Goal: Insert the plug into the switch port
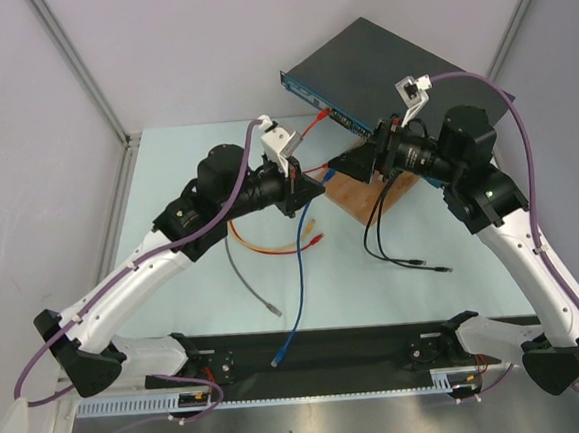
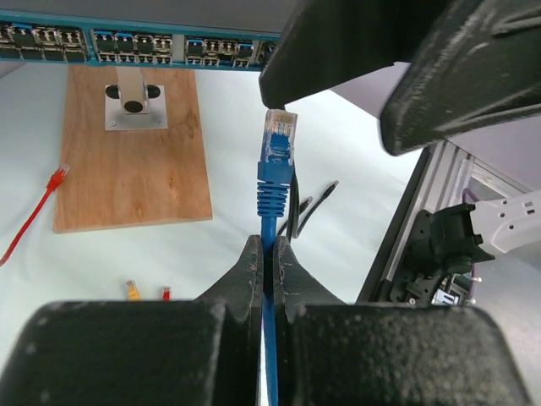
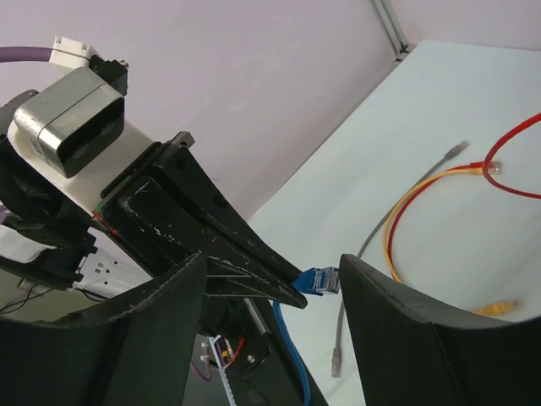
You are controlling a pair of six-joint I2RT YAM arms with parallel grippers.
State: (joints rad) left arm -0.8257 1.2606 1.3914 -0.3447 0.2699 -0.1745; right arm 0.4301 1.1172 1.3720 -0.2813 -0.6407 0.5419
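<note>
The switch (image 1: 398, 67), a flat black box with a blue front face (image 2: 127, 46) and a row of sockets, lies at the back right. My left gripper (image 2: 270, 241) is shut on the blue cable just behind its blue plug (image 2: 277, 139). The plug points towards the switch's front face, still a way short of it. My right gripper (image 3: 272, 262) is open. Its two fingers (image 3: 397, 321) stand off to one side of the blue plug (image 3: 319, 279) without touching it. In the top view the left gripper (image 1: 313, 193) and right gripper (image 1: 337, 163) meet in front of the switch.
A brown wooden board (image 2: 131, 152) with a metal bracket lies before the switch. Red (image 3: 507, 165), orange (image 3: 414, 203) and grey (image 3: 355, 254) cables lie loose on the table, and black cables (image 1: 403, 253) to the right. A red cable (image 1: 307, 125) runs to the switch's face.
</note>
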